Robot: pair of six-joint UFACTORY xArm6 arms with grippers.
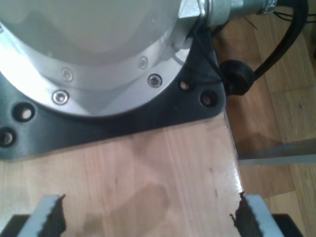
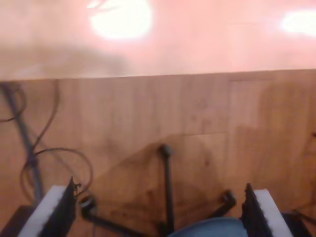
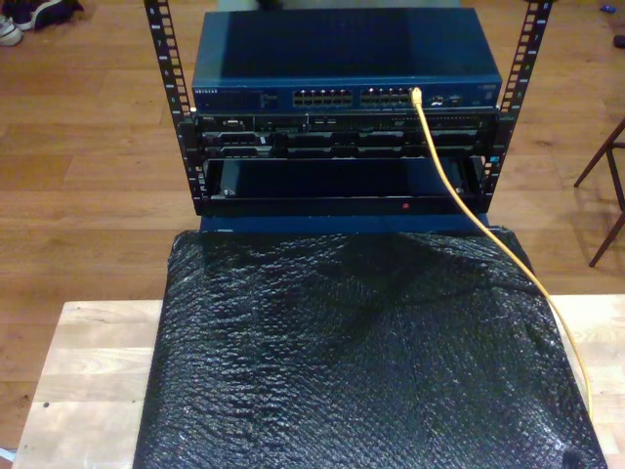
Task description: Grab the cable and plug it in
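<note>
Cable (image 3: 459, 195) already seated in switch (image 3: 342, 68) port, trailing over black mat (image 3: 352, 362); first gripper (image 1: 148, 212) and second gripper (image 2: 160, 210) spread, empty; snagging slack risks unplugging.

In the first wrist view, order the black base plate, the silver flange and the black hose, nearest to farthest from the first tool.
1. Black base plate, on the table just ahead of my first tool.
2. Silver flange, atop the plate.
3. Black hose, past the table edge.
</note>
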